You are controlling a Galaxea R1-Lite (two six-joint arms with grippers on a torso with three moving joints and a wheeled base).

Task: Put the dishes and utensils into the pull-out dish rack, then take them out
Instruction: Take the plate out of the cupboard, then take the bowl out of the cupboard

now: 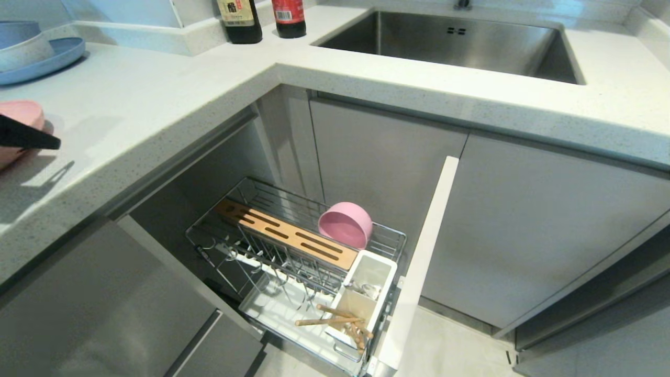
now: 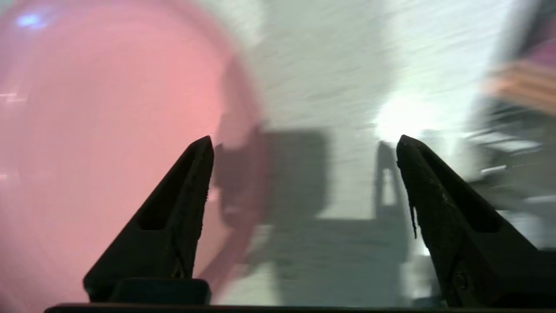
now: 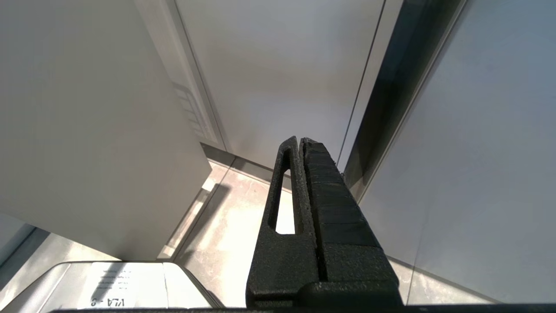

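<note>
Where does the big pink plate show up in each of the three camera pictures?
Head view: the pink plate lies at the far left edge on the white countertop, partly behind the left gripper.
Left wrist view: it fills the side beyond one black finger.
Right wrist view: not in it.
Shared landmark: the countertop the plate lies on, in the head and left wrist views.

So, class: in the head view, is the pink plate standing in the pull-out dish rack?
No, the pink plate lies on the countertop, while the pull-out dish rack holds the pink bowl and chopsticks.
</note>
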